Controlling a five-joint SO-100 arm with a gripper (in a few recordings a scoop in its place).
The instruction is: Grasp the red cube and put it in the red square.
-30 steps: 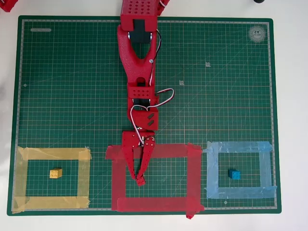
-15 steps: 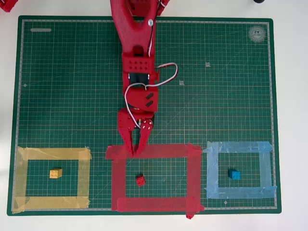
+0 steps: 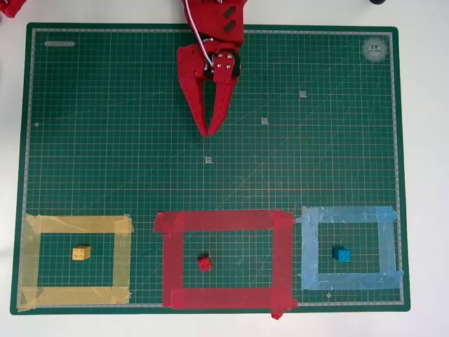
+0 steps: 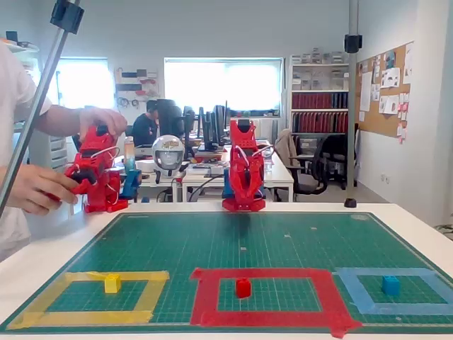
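Observation:
The red cube point(image 3: 205, 263) point(image 4: 243, 287) lies on the green mat inside the red square point(image 3: 214, 221) point(image 4: 262, 273), left of its middle and touching none of the tape. My red gripper point(image 3: 209, 132) is far from it, pulled back toward the top of the overhead view, pointing down the mat. Its two fingers meet at their tips and hold nothing. In the fixed view the arm point(image 4: 244, 177) stands folded at the far edge of the mat.
A yellow block point(image 3: 81, 253) lies inside the yellow tape outline point(image 3: 77, 225) at lower left. A blue block point(image 3: 342, 255) lies inside the light blue outline point(image 3: 347, 214) at lower right. The green mat point(image 3: 337, 140) covers most of the white table.
My gripper let go of the red cube inside the red square, then drew back up the mat toward the arm's base. The cube stayed where it was set.

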